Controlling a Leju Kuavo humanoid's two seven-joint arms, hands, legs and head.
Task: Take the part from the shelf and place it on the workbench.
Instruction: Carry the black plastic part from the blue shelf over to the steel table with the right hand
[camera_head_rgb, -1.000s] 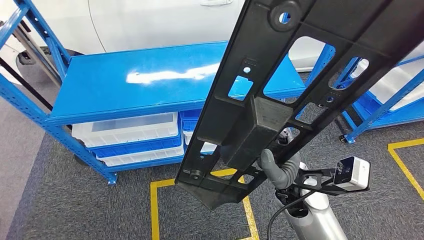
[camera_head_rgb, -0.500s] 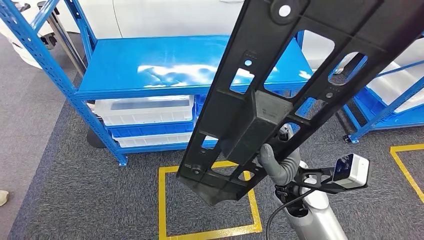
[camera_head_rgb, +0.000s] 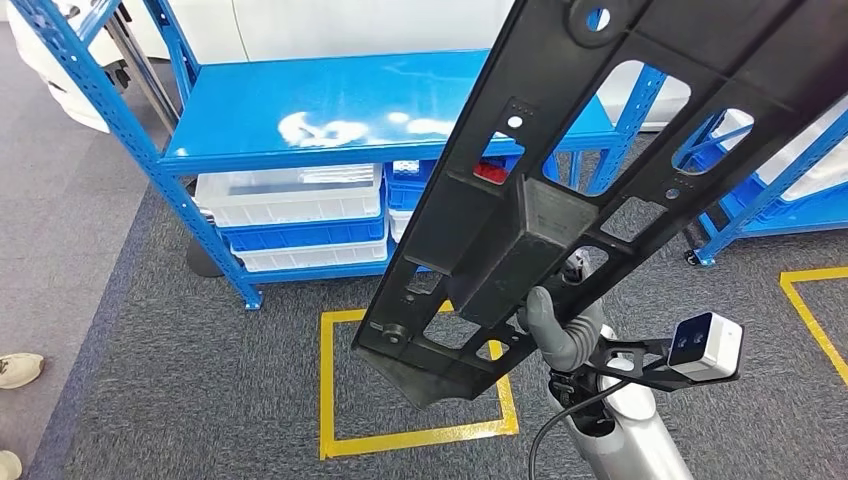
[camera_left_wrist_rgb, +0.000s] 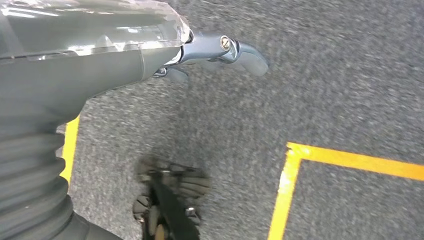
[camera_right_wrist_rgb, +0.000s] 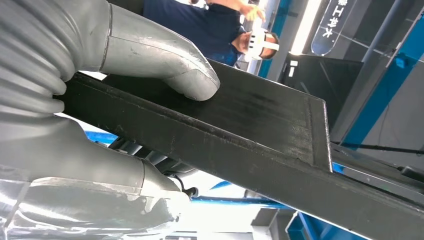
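Grey carpet marked with yellow tape squares (camera_head_rgb: 330, 390) lay below, and a blue shelf (camera_head_rgb: 330, 110) with white and blue bins on its lower tier stood ahead. The part (camera_head_rgb: 540, 200), a long black frame pierced with cut-outs, hung in the air in front of the shelf, its long axis running steeply from a low end up toward the head camera and to the right past the picture's top edge. The right hand (camera_head_rgb: 560, 325) gripped it close to that low end, thumb (camera_right_wrist_rgb: 185, 75) pressed on a flat face and fingers wrapped beneath, so most of the length rose from the grip toward the head camera. The left hand (camera_left_wrist_rgb: 220, 50) hung over the carpet holding nothing, fingers loosely extended, well apart from the part. The coming set-down would probably turn on swinging that high end level over a counter.
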